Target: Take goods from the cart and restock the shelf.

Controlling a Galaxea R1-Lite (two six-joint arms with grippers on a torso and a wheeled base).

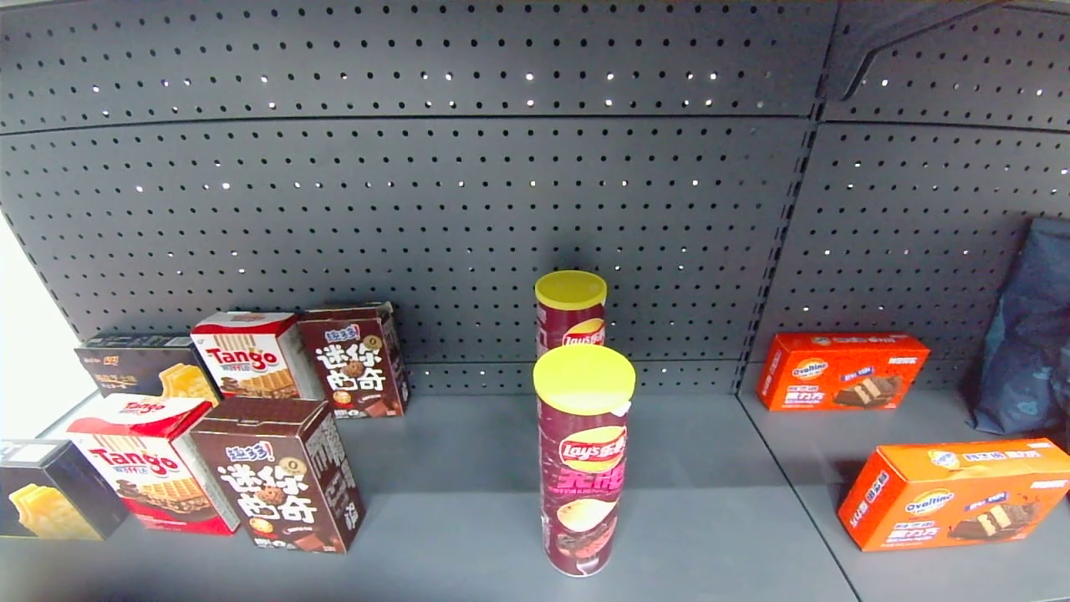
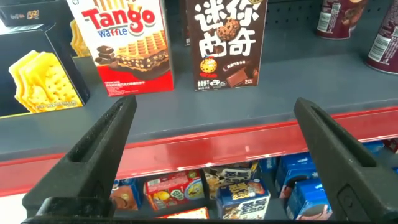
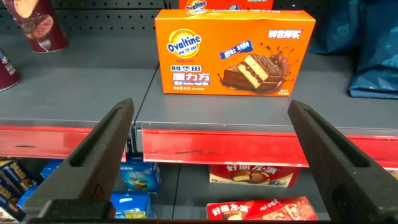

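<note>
Two maroon chip cans with yellow lids stand in a row on the grey shelf (image 1: 468, 468), the front one (image 1: 583, 460) ahead of the rear one (image 1: 571, 311). Red wafer boxes (image 1: 155, 477) and brown cookie boxes (image 1: 284, 472) sit at the left, with black cheese-cracker boxes (image 1: 50, 502) beside them. Orange cake boxes (image 1: 953, 493) lie at the right. My left gripper (image 2: 214, 155) is open and empty, in front of the shelf edge below the wafer box (image 2: 127, 43) and cookie box (image 2: 227, 43). My right gripper (image 3: 211, 155) is open and empty, facing the orange cake box (image 3: 233, 53).
A red price rail (image 3: 217, 146) runs along the shelf's front edge. Lower shelves hold blue packets (image 2: 298, 193) and red boxes (image 3: 255, 177). A dark blue bag (image 1: 1032, 334) leans at the far right. A pegboard wall (image 1: 501, 192) backs the shelf.
</note>
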